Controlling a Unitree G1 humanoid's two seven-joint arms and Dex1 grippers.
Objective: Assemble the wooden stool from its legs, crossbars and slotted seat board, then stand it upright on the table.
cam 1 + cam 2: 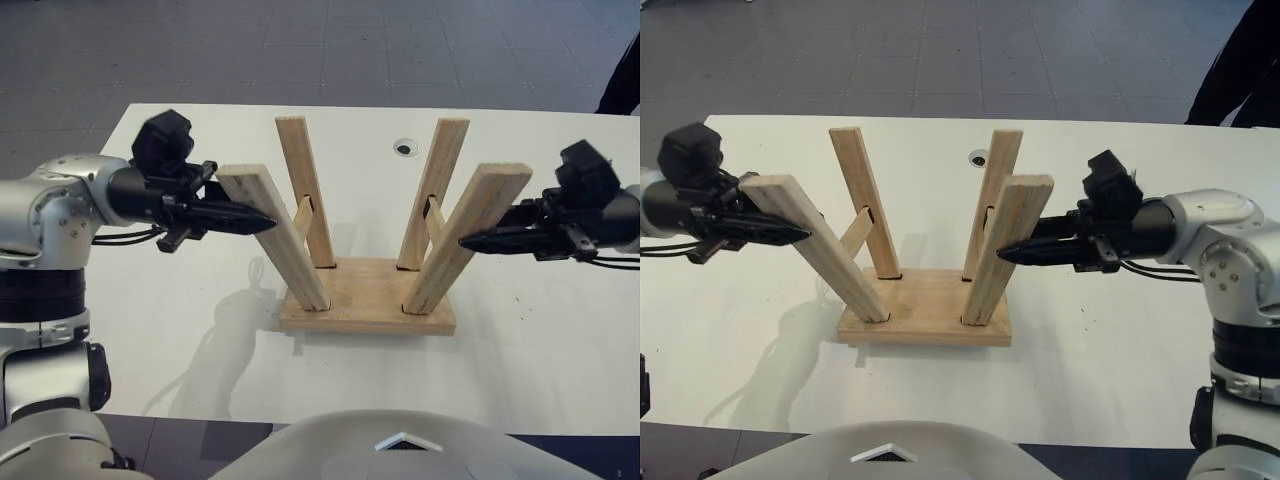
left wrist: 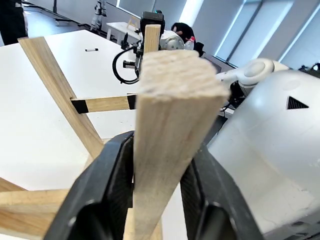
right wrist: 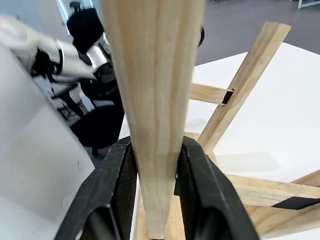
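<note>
Office-like lab: white table [image 1: 530,370] with cable grommet [image 1: 404,148]; grey tiled floor [image 1: 300,50]; tall windows [image 2: 280,30].

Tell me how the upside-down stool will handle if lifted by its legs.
Probably stiff: crossbars brace the wooden legs. The legs sit in seat board slots, so the board might drop off. The left gripper and right gripper clamp smooth wood; slipping seems possible.

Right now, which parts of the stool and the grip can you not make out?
Head views: left crossbar mostly behind the front left leg.
Head views: leg ends sunk in the seat board, depth hidden.
Wrist views: inner faces of the left fingers and right fingers, covered by the front left leg and front right leg.
Head views: dark spot on the table, too small to identify.
</note>
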